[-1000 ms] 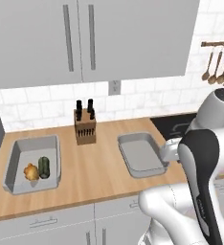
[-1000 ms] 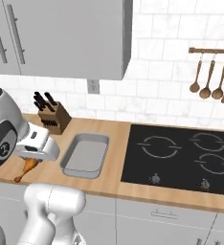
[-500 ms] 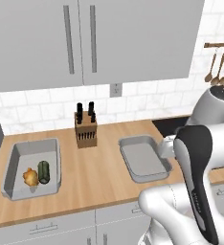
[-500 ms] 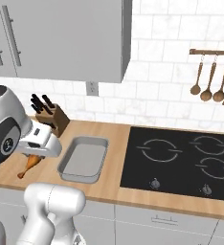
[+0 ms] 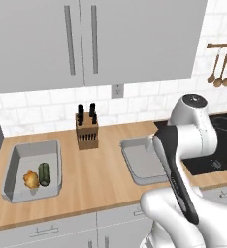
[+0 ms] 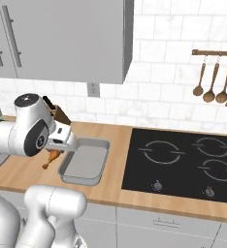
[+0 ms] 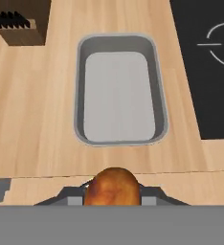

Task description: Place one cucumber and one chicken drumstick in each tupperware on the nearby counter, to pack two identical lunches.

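Counter point(image 7: 37, 119); held drumstick point(image 6: 51, 157) hangs lengthwise, bone end seemingly lowest.

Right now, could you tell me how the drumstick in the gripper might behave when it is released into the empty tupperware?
The drumstick, bulbous and tapering, would probably roll or pivot. The tupperware has sloping walls, likely containing it.

A rendered home kitchen: a wooden tabletop point(image 5: 101, 169) runs over pale grey cabinet fronts point(image 5: 62, 230), with grey wall cupboards point(image 5: 86, 38) above a white tiled wall point(image 6: 169, 63). A black glass cooktop point(image 6: 183, 164) sits beside it, wooden spoons point(image 6: 215, 80) hang from a rail, and a knife block point(image 5: 87, 129) stands by the wall.
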